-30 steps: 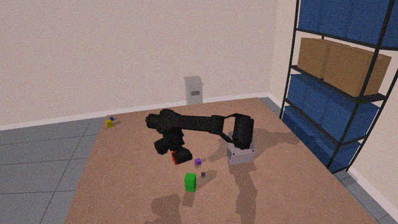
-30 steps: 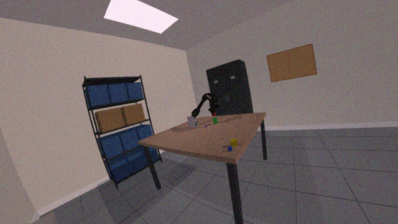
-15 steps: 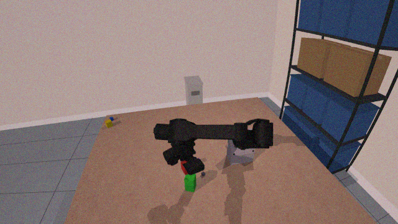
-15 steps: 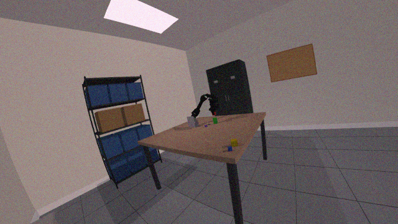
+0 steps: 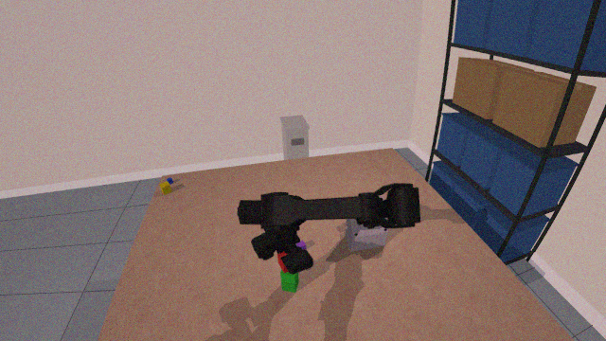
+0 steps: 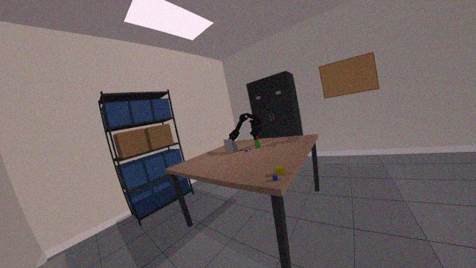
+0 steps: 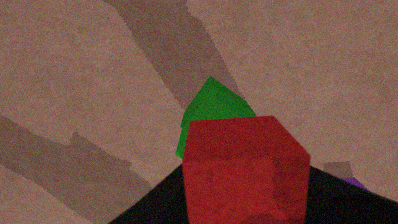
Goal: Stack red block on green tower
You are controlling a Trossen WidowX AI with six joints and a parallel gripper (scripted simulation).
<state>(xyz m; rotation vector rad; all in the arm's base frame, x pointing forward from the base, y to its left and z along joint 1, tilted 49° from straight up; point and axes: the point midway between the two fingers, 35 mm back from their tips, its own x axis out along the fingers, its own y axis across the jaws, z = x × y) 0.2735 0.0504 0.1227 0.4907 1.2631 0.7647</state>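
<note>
The gripper [image 5: 284,260] has its jaws pinched on the red block [image 7: 245,167], holding it right above the green tower [image 5: 289,281] on the table [image 5: 426,284], slightly off-center in the wrist view.

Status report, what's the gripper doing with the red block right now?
Gripper shut on red block. Block held just above green tower, not released. Tower upright. Small purple block beside the arm, off the path.
</note>
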